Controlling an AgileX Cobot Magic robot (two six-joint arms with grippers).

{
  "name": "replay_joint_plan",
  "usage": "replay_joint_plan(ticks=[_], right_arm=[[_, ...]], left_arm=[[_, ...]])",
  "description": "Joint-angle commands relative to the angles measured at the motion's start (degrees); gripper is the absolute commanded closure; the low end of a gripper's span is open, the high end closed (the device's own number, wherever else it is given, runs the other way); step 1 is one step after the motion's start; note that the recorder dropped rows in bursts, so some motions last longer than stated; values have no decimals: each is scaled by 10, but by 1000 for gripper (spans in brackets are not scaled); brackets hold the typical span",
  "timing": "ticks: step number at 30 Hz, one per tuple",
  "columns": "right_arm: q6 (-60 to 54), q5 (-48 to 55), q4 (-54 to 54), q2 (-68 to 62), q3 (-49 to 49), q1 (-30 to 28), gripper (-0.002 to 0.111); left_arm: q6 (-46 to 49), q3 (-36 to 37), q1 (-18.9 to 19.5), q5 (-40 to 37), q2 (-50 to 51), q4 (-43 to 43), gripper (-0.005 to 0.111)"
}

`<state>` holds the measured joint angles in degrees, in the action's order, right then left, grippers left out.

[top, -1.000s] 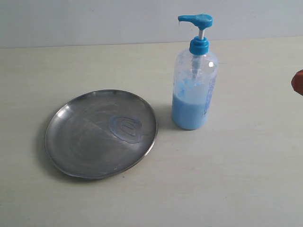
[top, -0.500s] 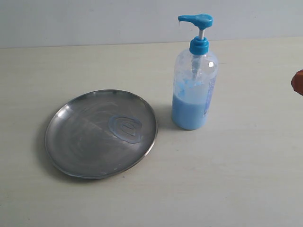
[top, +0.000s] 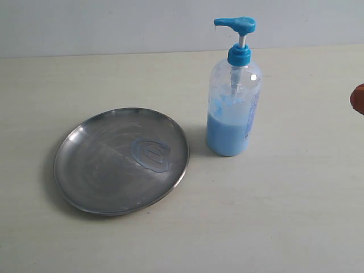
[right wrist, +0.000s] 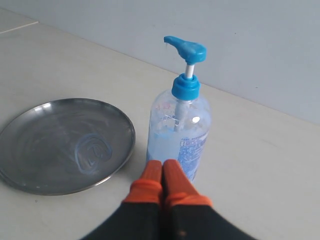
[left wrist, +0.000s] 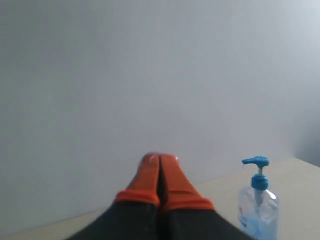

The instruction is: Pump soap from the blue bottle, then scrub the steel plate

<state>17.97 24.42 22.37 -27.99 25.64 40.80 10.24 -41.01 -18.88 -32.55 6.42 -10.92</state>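
The blue bottle (top: 234,96) stands upright on the table, its pump head up, pale blue soap (top: 227,133) filling its lower part. To its left lies the steel plate (top: 96,170) with a swirled smear of soap (top: 151,152) on it. My right gripper (right wrist: 163,163) is shut and empty, with the bottle (right wrist: 178,125) in front of it; its orange tip (top: 358,98) shows at the right edge of the exterior view. My left gripper (left wrist: 159,157) is shut and empty, raised and facing the wall, with the bottle (left wrist: 257,210) off to one side.
The pale table (top: 284,216) runs back to a grey wall (top: 114,25). Nothing else stands on it.
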Motion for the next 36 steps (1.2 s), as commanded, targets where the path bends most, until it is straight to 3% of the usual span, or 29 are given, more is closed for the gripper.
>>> replay_joint_plan(ticks=[1,10,20,24,28,36], right_arm=[[1,-7,2,3,-2,-1,108],[1,-23,2,3,-1,-1,108],[1,-23,2,3,-1,-1,108],[1,-23,2,3,-1,-1,108],[1,-23,2,3,-1,-1,108],[1,-23,2,3,-1,-1,108]], left_arm=[[16,57,37,81,-36,3,107],[-11,206,84,255,-64,-4,107],[-50,358,98,347,-64,0,107],[-53,397,98,348,-64,5,107],[-123,410,98,348,-64,83,107],[-172,410,98,276,-64,130,107]])
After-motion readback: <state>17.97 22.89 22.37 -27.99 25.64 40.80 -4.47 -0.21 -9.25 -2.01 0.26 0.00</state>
